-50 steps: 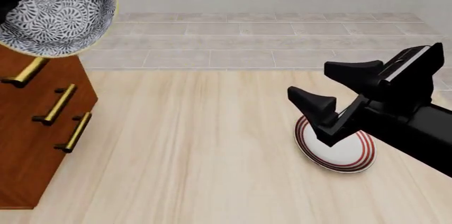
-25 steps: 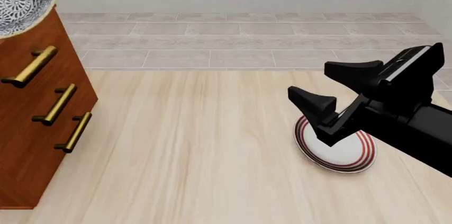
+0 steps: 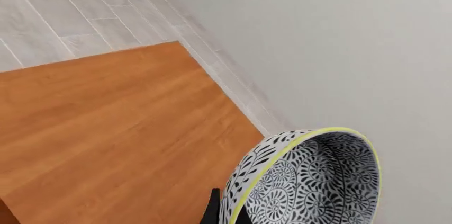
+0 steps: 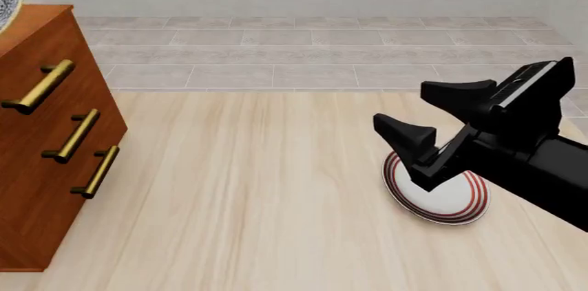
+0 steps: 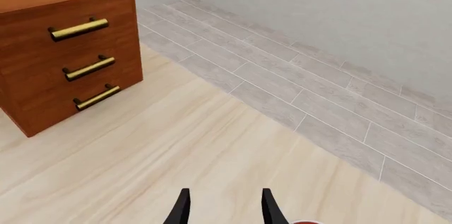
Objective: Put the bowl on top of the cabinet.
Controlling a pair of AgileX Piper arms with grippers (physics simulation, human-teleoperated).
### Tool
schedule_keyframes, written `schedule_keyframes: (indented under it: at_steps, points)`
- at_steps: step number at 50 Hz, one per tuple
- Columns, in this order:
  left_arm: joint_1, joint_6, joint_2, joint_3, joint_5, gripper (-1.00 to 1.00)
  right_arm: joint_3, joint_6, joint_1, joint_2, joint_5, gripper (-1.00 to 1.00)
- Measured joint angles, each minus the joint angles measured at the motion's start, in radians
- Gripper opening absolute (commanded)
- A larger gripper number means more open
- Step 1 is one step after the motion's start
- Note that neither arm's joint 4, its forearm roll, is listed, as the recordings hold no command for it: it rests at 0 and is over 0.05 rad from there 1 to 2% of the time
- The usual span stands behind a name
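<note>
bowl (image 3: 310, 181) apparently above cabinet (image 3: 113, 134)

No readable text, label, brand, number or sign is showing in any view. The bowl (image 3: 310, 181) is carrying only a floral pattern, and the cabinet (image 4: 46, 139) is showing plain wood.

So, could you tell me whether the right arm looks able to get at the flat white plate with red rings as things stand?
Probably yes. The right gripper hangs open just above the flat white plate with red rings, and nothing shows between them on the pale wooden table. How high it hangs cannot be told.
</note>
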State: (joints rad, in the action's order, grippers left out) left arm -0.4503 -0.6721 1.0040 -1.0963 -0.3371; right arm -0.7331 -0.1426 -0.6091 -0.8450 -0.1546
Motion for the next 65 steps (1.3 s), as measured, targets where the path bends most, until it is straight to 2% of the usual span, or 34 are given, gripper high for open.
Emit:
schedule_keyframes:
  at_steps: [24,45,46,65]
  points:
    - [-0.095,-0.145,0.112,0.069,0.164,-1.0,0.001,-0.001,0.001,-0.008,0.004,1.0]
    - [-0.118,-0.198,0.132,0.094,0.231,-1.0,0.001,-0.001,0.001,-0.007,0.002,1.0]
    - [-0.118,-0.2,0.131,0.095,0.233,1.0,0.001,0.0,0.001,-0.007,0.002,1.0]
    - [-0.128,-0.212,0.128,0.103,0.259,1.0,0.003,-0.001,-0.002,-0.008,0.003,1.0]
